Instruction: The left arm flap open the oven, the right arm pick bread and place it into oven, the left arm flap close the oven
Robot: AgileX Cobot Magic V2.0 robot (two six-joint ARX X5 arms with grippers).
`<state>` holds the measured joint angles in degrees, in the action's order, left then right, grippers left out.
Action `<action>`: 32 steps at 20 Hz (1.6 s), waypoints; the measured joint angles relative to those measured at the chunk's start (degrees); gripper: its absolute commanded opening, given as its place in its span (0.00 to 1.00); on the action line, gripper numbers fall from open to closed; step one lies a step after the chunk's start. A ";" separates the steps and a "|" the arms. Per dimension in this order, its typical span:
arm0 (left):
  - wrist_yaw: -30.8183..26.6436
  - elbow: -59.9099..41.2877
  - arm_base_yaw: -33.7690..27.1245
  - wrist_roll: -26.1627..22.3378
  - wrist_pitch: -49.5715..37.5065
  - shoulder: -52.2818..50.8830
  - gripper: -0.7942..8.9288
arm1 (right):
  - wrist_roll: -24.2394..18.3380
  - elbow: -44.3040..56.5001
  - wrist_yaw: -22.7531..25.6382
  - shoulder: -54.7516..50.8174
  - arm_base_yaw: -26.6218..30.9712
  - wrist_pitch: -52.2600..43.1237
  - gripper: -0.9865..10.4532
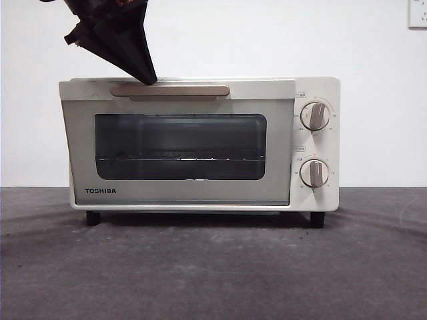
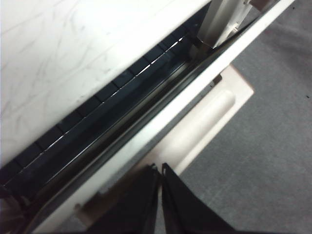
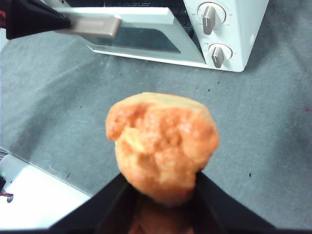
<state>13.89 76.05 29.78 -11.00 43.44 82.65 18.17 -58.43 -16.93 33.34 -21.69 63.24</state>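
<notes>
The cream oven (image 1: 317, 143) stands at mid table, its glass door (image 1: 180, 192) ajar by a narrow gap at the top. My left gripper (image 1: 148, 79) comes down from the upper left with its tip on the beige handle (image 1: 170, 91). The left wrist view shows my left gripper (image 2: 160, 168) shut, its jaws pressed together against the handle (image 2: 204, 122), with the dark gap behind the door's edge. My right gripper (image 3: 161, 180) is shut on the golden-orange bread (image 3: 163, 141), held above the mat in front of the oven (image 3: 243, 29). The bread is out of the front view.
Two beige knobs (image 1: 315, 116) sit on the oven's right panel. A wire rack (image 1: 180, 157) shows through the window. Grey mat (image 1: 213, 267) covers the table in front. A white edge (image 3: 29, 195) borders the mat near the right arm. A wall socket (image 1: 418, 13) is at top right.
</notes>
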 measured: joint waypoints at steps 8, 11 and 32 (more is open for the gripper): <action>-1.66 -7.63 5.84 2.47 -0.44 -2.84 0.10 | 0.00 0.00 0.42 0.00 0.00 0.00 0.21; -1.68 -10.78 6.93 4.20 -2.54 -3.67 0.10 | 0.00 0.00 0.44 0.00 0.00 0.00 0.21; -3.69 -18.38 15.30 9.07 -0.04 -6.51 0.10 | -0.35 0.00 -2.89 0.22 0.00 -0.04 0.21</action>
<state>10.20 57.67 45.08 -1.93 43.40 76.14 17.82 -58.43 -19.81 33.56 -21.69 63.20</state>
